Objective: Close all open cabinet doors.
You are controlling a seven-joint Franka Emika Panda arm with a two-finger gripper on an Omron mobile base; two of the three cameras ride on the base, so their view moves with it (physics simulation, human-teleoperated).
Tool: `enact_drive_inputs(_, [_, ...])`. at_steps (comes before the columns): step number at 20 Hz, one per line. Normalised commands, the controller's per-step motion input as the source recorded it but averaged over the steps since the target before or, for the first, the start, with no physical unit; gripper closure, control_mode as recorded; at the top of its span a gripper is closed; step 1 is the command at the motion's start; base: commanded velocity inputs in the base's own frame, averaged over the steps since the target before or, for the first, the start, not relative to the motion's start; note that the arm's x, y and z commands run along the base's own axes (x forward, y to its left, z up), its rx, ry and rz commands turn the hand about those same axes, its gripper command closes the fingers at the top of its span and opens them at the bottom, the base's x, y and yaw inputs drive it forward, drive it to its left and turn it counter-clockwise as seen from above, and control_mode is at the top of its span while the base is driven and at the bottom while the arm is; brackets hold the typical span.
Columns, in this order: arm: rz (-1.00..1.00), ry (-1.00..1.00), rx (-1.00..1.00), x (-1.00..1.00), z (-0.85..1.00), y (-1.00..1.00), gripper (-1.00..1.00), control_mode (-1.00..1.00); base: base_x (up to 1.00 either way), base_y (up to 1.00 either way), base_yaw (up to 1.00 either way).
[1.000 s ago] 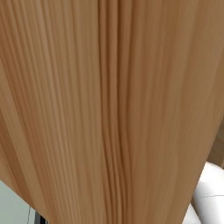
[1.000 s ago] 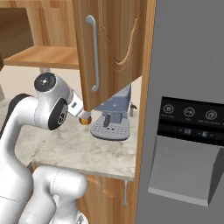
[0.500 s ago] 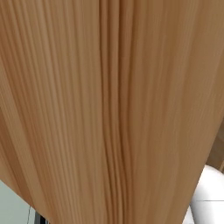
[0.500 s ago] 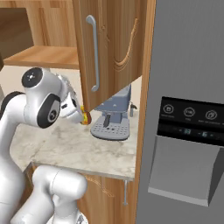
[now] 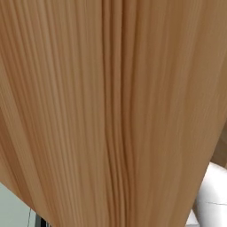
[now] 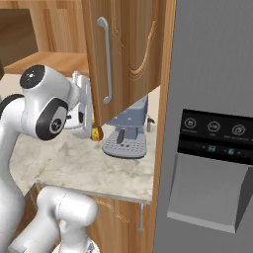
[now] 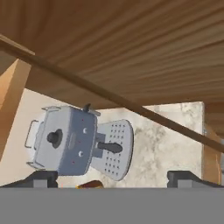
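Pincer point(image 7: 112, 181) spread wide, holding nothing, behind open cabinet door point(image 6: 126, 54), above worktop point(image 7: 170, 144). Door rigid, hinged, light to swing: you need no grasp, push flat on face near handle point(image 6: 105, 59).

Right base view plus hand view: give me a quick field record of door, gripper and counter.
door: brown wood-grain cabinet door with vertical silver bar handle, swung open
gripper: gripper behind the door's free edge, jaws spread, empty
counter: beige marble counter
on counter: grey espresso machine
right of counter: grey fridge
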Motion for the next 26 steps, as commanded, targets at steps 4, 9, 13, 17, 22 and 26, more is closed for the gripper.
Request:
enact_drive_inputs(4, [-0.10, -0.30, 0.28, -0.26, 0.20, -0.41, -1.00, -1.00, 0.00, 0.00, 0.00])
enact_drive_inputs(9, [-0.09, -0.48, 0.21, -0.11, 0.13, -0.42, -1.00, -1.00, 0.00, 0.00, 0.00])
enact_drive_inputs(13, [-0.14, -0.31, 0.18, 0.05, 0.14, -0.42, -1.00, -1.00, 0.00, 0.00, 0.00])
enact_drive_inputs(17, [-0.21, -0.22, 0.14, -0.23, 0.22, -0.19, -1.00, -1.00, 0.00, 0.00, 0.00])
enact_drive_inputs(22, [-0.25, -0.08, 0.11, -0.30, 0.21, 0.14, -1.00, -1.00, 0.00, 0.00, 0.00])
enact_drive_inputs(26, [-0.33, 0.04, 0.01, -0.31, 0.34, 0.02, -1.00, -1.00, 0.00, 0.00, 0.00])
